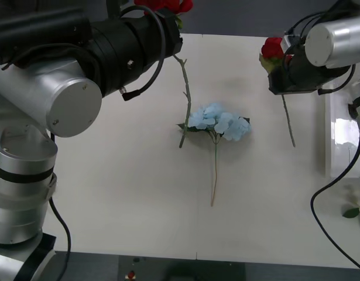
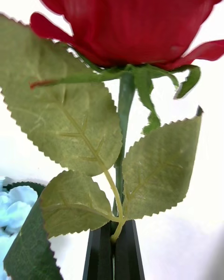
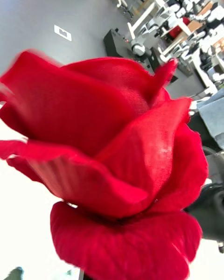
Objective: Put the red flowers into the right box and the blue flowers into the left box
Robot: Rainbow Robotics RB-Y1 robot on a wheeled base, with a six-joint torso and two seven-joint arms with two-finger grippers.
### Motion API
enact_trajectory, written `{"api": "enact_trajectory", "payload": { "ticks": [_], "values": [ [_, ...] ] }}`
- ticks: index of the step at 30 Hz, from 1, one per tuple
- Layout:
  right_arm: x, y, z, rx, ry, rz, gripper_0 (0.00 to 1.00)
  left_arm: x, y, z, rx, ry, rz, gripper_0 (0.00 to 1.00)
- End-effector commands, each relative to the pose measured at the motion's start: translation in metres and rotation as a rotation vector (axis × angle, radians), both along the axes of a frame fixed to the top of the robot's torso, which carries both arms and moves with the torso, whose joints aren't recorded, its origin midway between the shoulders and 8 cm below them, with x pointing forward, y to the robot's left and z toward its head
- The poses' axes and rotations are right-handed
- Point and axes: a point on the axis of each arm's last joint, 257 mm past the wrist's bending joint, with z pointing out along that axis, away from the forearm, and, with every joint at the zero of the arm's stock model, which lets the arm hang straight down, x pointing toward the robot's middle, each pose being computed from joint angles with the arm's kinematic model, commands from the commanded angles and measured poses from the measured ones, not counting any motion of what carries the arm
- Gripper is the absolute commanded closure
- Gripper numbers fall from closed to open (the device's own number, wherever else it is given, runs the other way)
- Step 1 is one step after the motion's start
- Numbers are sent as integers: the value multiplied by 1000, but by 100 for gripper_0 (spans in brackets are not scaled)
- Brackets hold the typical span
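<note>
Lighting: bright, even, overhead. White table: washed out, shadows faint and soft. Glare: strong patch on the glossy tray at the right edge. Focus: right wrist view sharp on leaves; left wrist view rose soft, petal edges blurred, room behind hazy.

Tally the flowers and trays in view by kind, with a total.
Red roses: 2, one by the left arm, one at the right claw
Blue flowers: 1
White trays: 1, at the table's right edge
Total: 4
</note>
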Motion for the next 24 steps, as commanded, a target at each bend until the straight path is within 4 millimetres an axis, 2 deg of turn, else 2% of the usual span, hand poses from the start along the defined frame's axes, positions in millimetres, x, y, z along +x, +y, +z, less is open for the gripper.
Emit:
{"api": "enact_trajectory", "payload": {
  "ticks": [1,4,5,6,9,15,19,24],
  "values": [
    [-1,-38,71,29,-87,-73,100,-23,-36,17,-48,-27,-60,100],
    [-15,-69,85,33,-88,-122,100,-29,-51,20,-74,-21,-69,100],
    [-23,-87,91,31,-92,-152,100,-33,-60,21,-82,-21,-75,100],
    [-26,-94,94,32,-94,-163,100,-34,-64,22,-87,-21,-77,100],
    [-48,-138,104,48,-94,-241,100,-42,-80,24,-101,-19,-86,100],
    [-91,-214,98,88,-72,-382,100,-59,-109,24,-110,-28,-135,100],
    [-111,-248,86,56,-58,-428,100,-64,-128,23,-119,-77,-168,100],
    [-118,-266,69,74,-44,-465,100,-58,-135,14,-111,-114,-176,100]
  ]
}}
